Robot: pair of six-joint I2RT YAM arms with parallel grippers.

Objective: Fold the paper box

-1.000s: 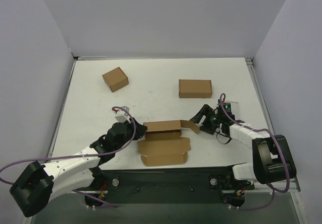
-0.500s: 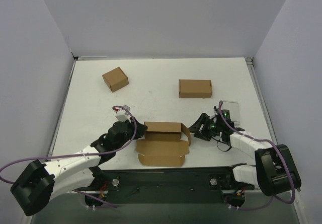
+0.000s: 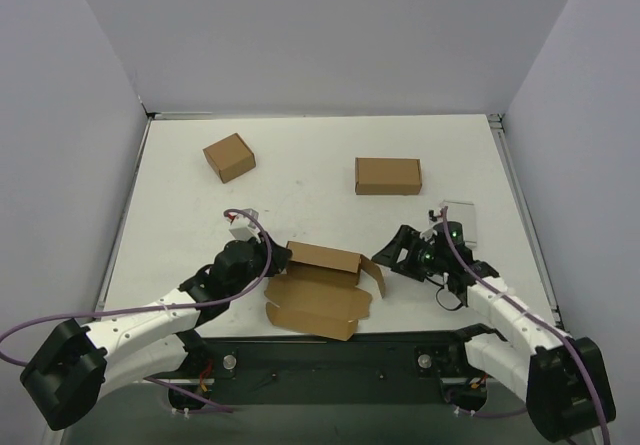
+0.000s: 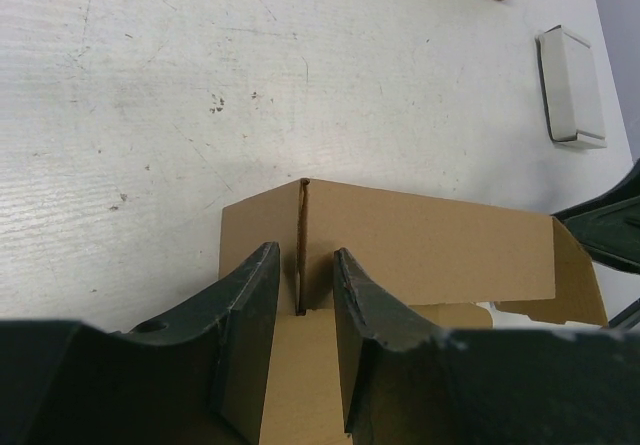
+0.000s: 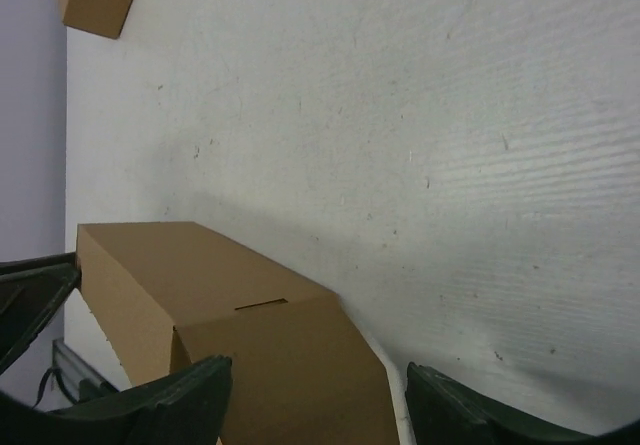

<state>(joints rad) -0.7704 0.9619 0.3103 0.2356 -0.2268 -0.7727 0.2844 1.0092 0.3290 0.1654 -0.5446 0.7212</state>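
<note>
While the paper box (image 3: 318, 287) lies half-open on the desk (image 3: 300, 170), lower middle of the frame, the left hand (image 4: 305, 265) is straddling its left corner. The right hand (image 5: 318, 380) stands apart around its right flap.

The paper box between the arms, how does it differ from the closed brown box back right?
The paper box is open, lid panel flat, one side flap raised; the closed brown box is fully shut. The paper box lies skewed near the arms; the closed brown box sits square farther back. The left gripper straddles the paper box's wall; nothing touches the closed brown box. Both are plain brown cardboard.
</note>
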